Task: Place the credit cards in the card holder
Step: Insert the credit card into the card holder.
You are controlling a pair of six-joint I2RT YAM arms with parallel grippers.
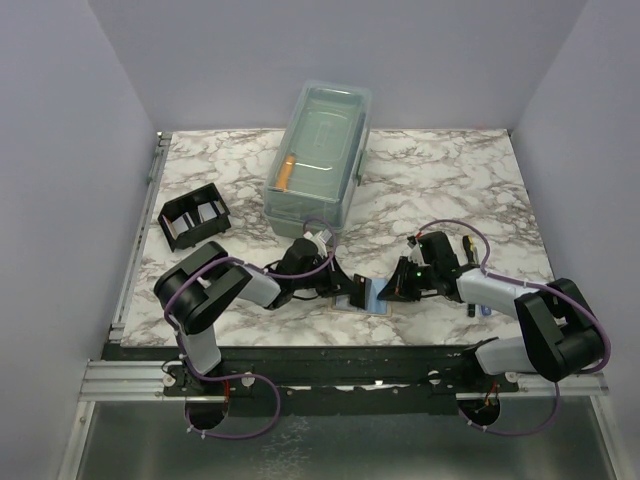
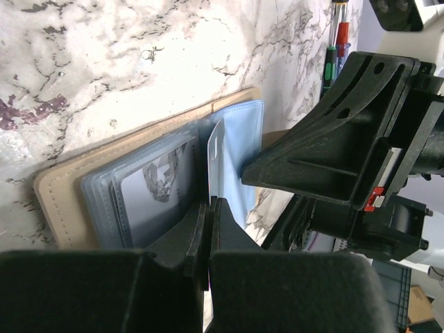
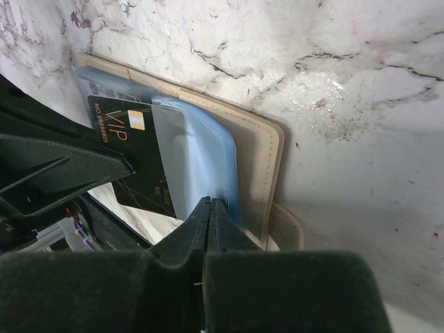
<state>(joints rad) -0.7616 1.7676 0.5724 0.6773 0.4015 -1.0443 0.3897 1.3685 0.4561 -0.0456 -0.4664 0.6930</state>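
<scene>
gold "vip" and "no." with small digits on black card [image 3: 142, 149], tucked among clear sleeves of open tan holder [image 3: 265, 159] on worktop [image 3: 347, 104]. left claw [image 2: 210, 202] pinching upright pale card [image 2: 216, 159]; right claw [image 3: 208, 207] pinching blue sleeve [image 3: 208, 159].

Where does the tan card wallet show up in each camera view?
Top external: tan card wallet bottom centre, between the left gripper and right gripper.
Left wrist: wallet lower left, lying open.
Right wrist: wallet centre, holding a dark VIP card.
Shared landmark: its pale blue sleeves.
</scene>
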